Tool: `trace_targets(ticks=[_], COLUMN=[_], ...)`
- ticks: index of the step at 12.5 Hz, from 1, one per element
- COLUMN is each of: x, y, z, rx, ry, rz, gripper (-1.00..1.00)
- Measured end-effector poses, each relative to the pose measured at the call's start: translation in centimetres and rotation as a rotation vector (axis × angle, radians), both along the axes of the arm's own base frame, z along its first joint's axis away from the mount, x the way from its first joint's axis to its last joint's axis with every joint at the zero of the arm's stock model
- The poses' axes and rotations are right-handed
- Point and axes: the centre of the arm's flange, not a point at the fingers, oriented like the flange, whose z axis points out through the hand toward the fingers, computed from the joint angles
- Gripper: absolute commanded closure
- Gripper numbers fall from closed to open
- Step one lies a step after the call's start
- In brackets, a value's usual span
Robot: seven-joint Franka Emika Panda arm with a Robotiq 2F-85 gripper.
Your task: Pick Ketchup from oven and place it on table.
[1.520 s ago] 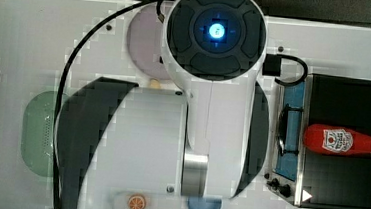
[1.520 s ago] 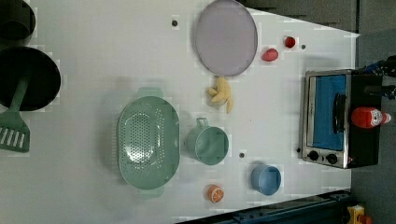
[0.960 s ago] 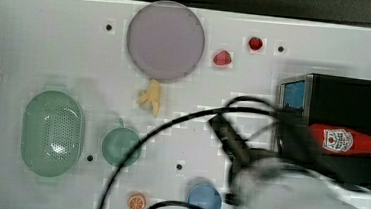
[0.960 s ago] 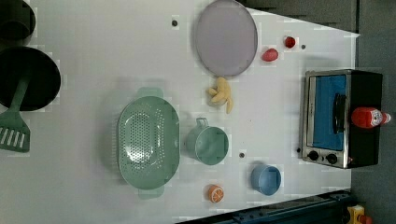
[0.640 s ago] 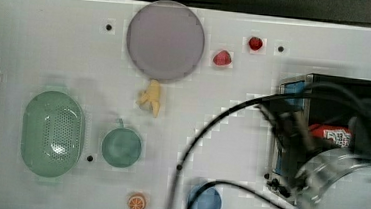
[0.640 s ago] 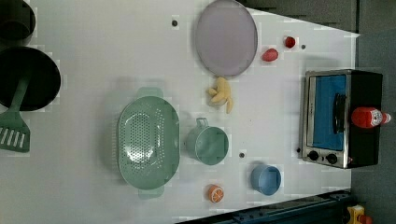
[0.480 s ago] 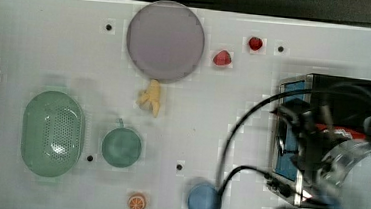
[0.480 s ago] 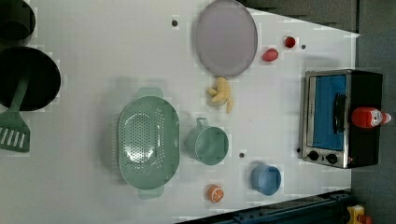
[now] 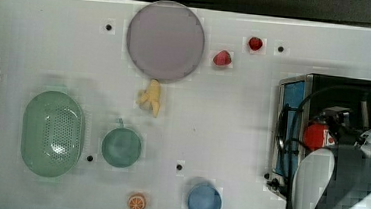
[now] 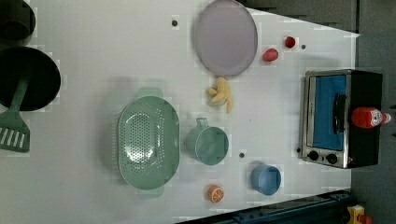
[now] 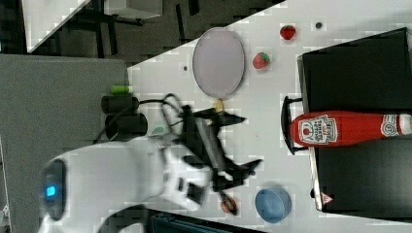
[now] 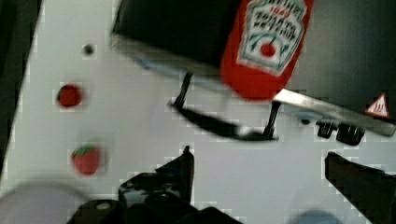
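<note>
- Ketchup (image 11: 347, 128): red squeeze bottle w/ white label, lying on its side on top of the black oven (image 11: 359, 77). Its base end overhangs the oven's front edge, above the door handle (image 12: 219, 126); the cap end points toward the right view's right.
- Oven sits at the top view's right edge of the white table (image 9: 224, 102), blue glass door facing the rest of the tabletop, knobs at the lower front corner in the left view.
- Gripper (image 11: 238, 145): fingers spread wide, nothing between them. In the right view it hangs over the table short of the oven front, apart from the bottle, tips pointing toward the oven.
- In the wrist view, one dark finger (image 12: 180, 170) and the other at the far edge frame the oven door handle and the bottle's base.
- In the top view, the white arm (image 9: 326, 196) w/ black cables covers part of the oven; a bit of red bottle peeks out beside it.
- Also on table: grey-lilac plate (image 9: 165, 40) near the far edge, 2 strawberries (image 9: 222, 58) between plate & oven, banana (image 9: 150, 97) just below the plate.
- Green colander (image 9: 52, 133) w/ green mug (image 9: 121, 147) just beside it; blue cup (image 9: 204, 201) and orange half (image 9: 136, 202) near the top view's bottom edge.
- Left view's left edge: black pan (image 10: 28, 77) w/ green spatula (image 10: 14, 126) resting across it.
</note>
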Motion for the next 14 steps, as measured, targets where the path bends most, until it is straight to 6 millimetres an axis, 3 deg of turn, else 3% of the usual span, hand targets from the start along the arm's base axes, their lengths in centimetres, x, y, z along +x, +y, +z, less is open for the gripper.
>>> trace_targets(ticks=[2, 7, 10, 11, 14], x=[-0.4, -0.2, -0.3, -0.4, -0.7], y=[-2.7, -8.5, -11.6, -11.8, -10.2], z=[-2.6, -6.3, -10.4, -12.0, -15.2], rx=[-0.030, -0.077, -0.090, -0.089, -0.014], ry=[-0.004, -0.015, 0.040, 0.057, 0.101], rz=[-0.051, -0.180, -0.271, -0.280, -0.300], gripper=[-1.00, -1.00, -1.00, -1.00, -1.00])
